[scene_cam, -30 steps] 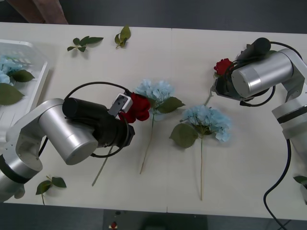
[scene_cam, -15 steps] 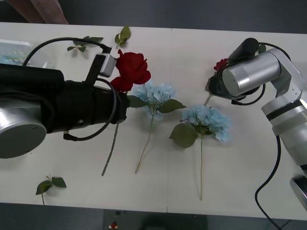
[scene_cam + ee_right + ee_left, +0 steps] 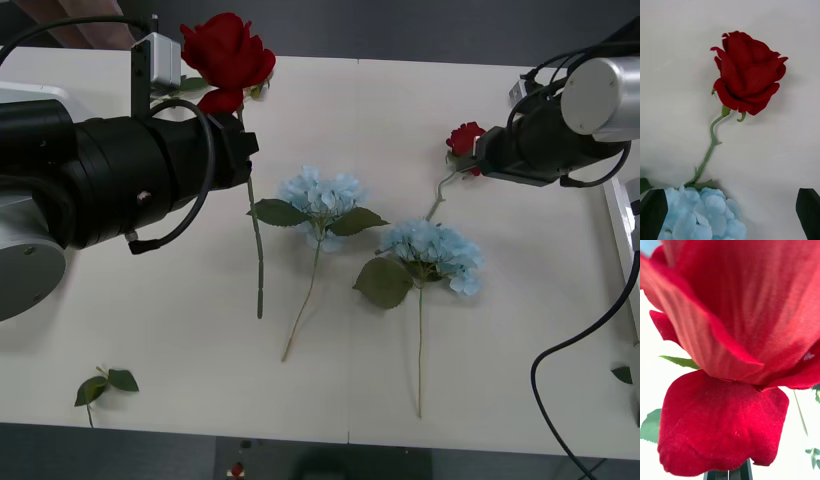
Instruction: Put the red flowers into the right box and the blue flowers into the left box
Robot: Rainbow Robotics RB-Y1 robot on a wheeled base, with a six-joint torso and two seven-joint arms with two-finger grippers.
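Front view: red rose (image 3: 226,52) upright, stem down

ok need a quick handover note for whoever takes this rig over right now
Left gripper: shut on a red rose, lifted over the table's left-centre.
Right gripper: open, hovering above a second rose lying at the right.
Two blue hydrangeas lie mid-table.
Done: one rose picked up.
Left: box both roses, then both hydrangeas.
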